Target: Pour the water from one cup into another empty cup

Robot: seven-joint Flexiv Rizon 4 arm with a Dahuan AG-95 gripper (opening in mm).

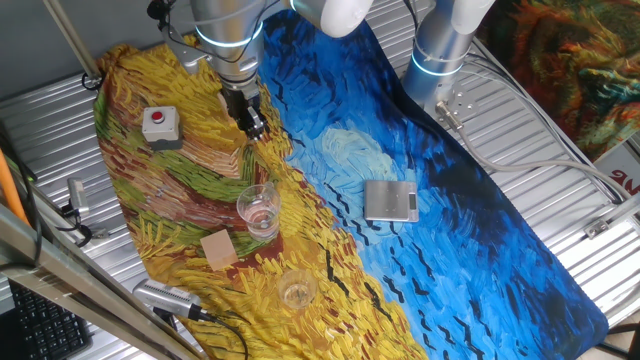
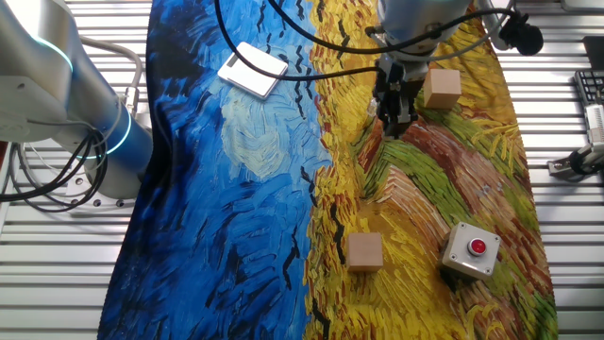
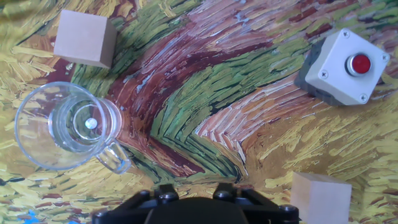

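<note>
The one cup (image 1: pixel 259 210), a tall clear tumbler, stands on the yellow part of the cloth. From above in the hand view the one cup (image 3: pixel 65 124) sits at the left with a small handle, and the water shows only as glints at its bottom. The another empty cup (image 1: pixel 297 290), short and clear, stands nearer the front edge and is outside the hand view. My gripper (image 1: pixel 252 124) hangs above the cloth well behind both cups. Its fingertips are about half open with nothing between them. The gripper (image 2: pixel 394 121) hangs beside a wooden block. Part of one cup shows in that view.
A wooden block (image 1: pixel 218 248) lies just left of the tumbler, and another block (image 2: pixel 364 251) lies near the red-button box (image 1: pixel 160 125). A small grey scale (image 1: pixel 390 200) rests on the blue part of the cloth. A second robot base (image 1: pixel 440 50) stands at the back.
</note>
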